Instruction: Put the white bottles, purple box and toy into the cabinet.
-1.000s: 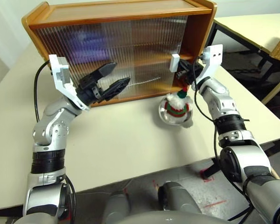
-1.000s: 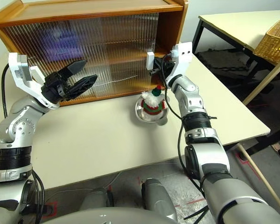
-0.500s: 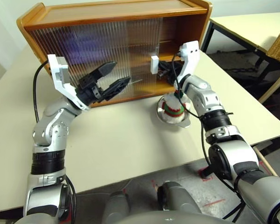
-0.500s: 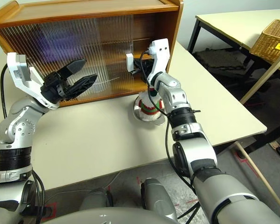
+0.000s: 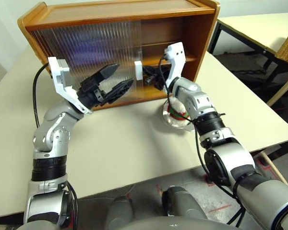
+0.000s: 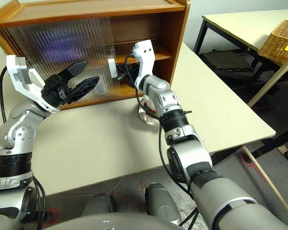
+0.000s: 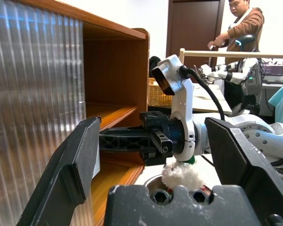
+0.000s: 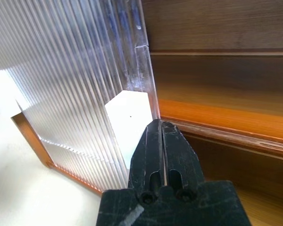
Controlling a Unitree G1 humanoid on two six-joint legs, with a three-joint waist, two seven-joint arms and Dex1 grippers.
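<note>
The cabinet (image 5: 116, 12) stands at the table's back, its right half open onto a bare wooden shelf (image 5: 185, 59). My right gripper (image 5: 148, 80) is shut, its tip pressed against the white handle (image 8: 129, 118) at the edge of the ribbed sliding door (image 5: 89, 52). My left gripper (image 5: 123, 75) hangs open and empty just in front of that door. The toy (image 7: 181, 174) sits in a metal bowl (image 6: 146, 115) below my right forearm, mostly covered by it. A purple blur (image 5: 84, 47) shows through the door, perhaps the purple box. The white bottles are hidden.
A second table (image 5: 259, 26) stands to the right across a gap, with a wicker basket (image 6: 281, 40) on it. A wooden stick (image 6: 271, 184) leans by my table's right edge. In the left wrist view a person (image 7: 240, 21) stands behind another robot (image 7: 238, 73).
My shut right gripper has swept to the left with the door's white handle, sliding the door left and baring the cabinet's right half. Its forearm now covers the toy. The left arm stayed put.
</note>
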